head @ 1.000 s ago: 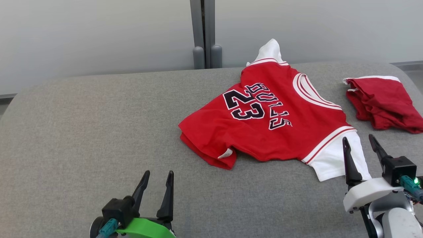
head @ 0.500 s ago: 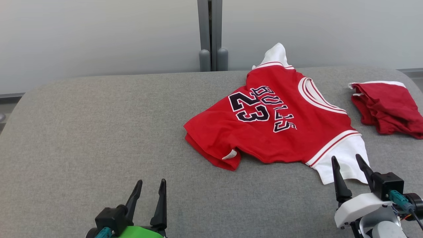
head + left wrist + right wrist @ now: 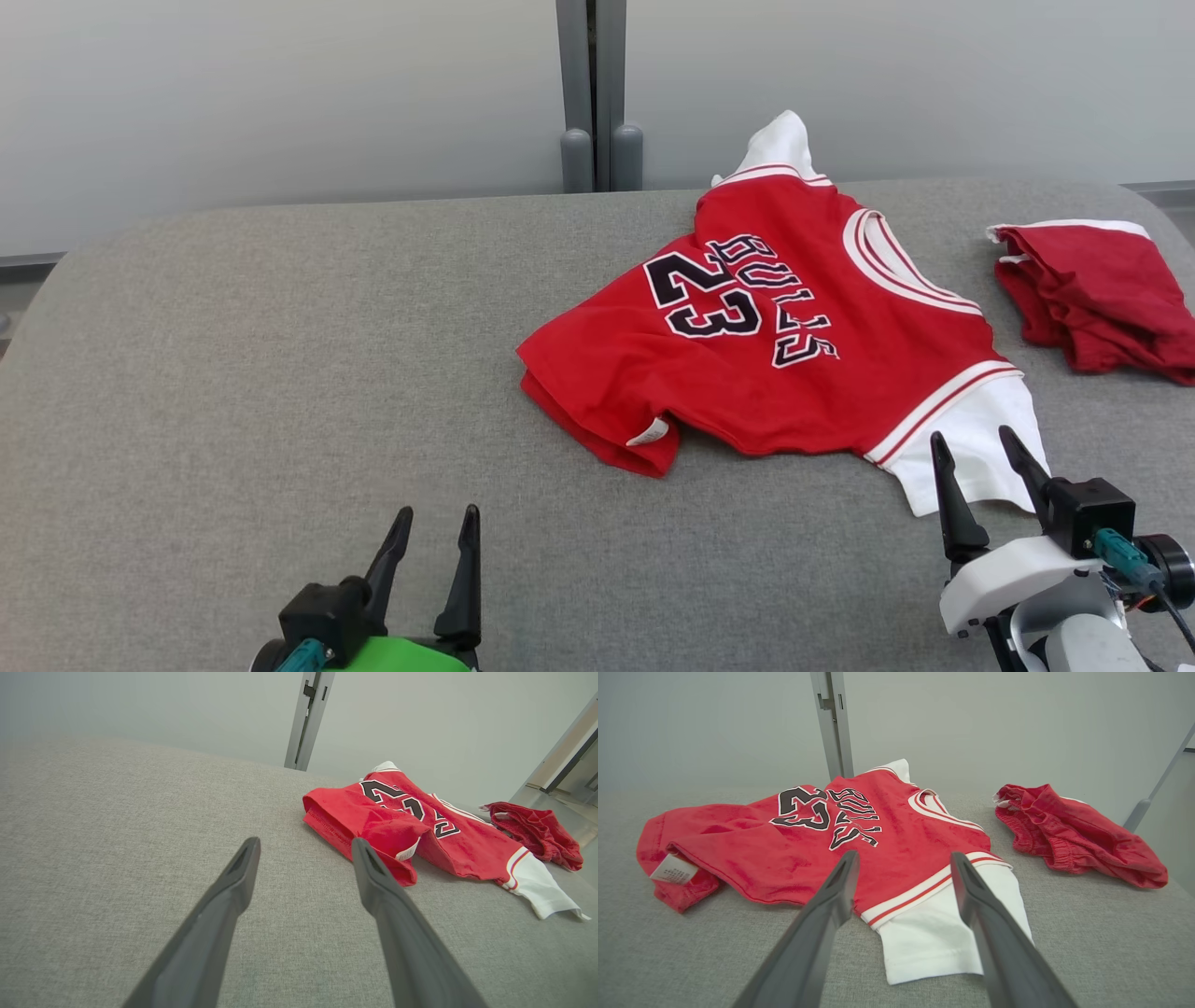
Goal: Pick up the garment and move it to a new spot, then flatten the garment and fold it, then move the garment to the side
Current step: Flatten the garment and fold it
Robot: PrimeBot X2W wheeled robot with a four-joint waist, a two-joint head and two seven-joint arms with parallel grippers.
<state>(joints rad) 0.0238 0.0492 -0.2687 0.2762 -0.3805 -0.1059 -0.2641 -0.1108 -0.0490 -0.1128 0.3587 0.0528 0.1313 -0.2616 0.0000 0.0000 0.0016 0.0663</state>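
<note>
Red jersey (image 3: 803, 401) lies doubled at its hem; we fear our spread, empty left end effector (image 3: 438, 511) and right end effector (image 3: 969, 434) near it pinching one layer.

Crumpled red shorts (image 3: 1097, 294) lie on the grey cushion (image 3: 233, 373).
</note>
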